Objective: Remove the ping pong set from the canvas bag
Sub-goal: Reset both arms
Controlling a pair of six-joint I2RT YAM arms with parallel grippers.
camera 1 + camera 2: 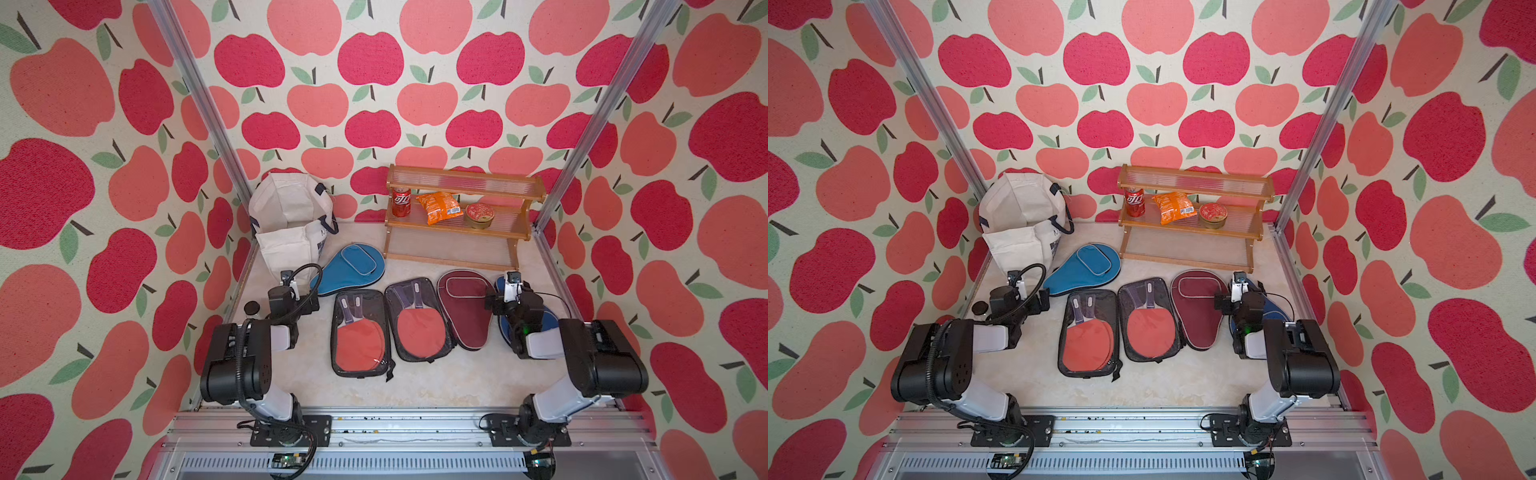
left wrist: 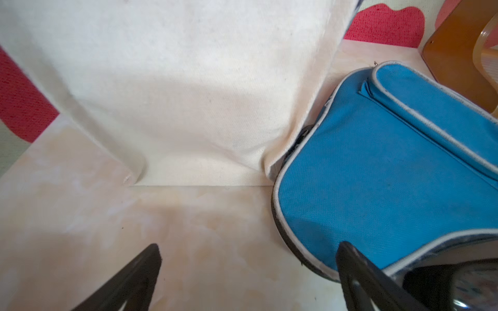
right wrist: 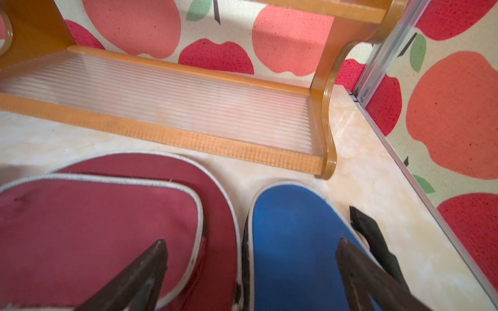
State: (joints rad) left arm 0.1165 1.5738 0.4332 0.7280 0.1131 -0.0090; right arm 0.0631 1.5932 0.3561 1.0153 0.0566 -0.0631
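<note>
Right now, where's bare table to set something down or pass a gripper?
Free: near table strip between the clear cases and front rail; patch before the canvas bag, below the left gripper; shelf's lowest tier. Crowded: mid-table, clear cases, maroon cover and dark blue cover side by side; teal-blue cover against the bag.

Bright, soft light fills every view. Shadows on the table [image 1: 415,386] are pale — with soft rims. Both top views bend near the edges. The wrist views look fuzzy up close.
</note>
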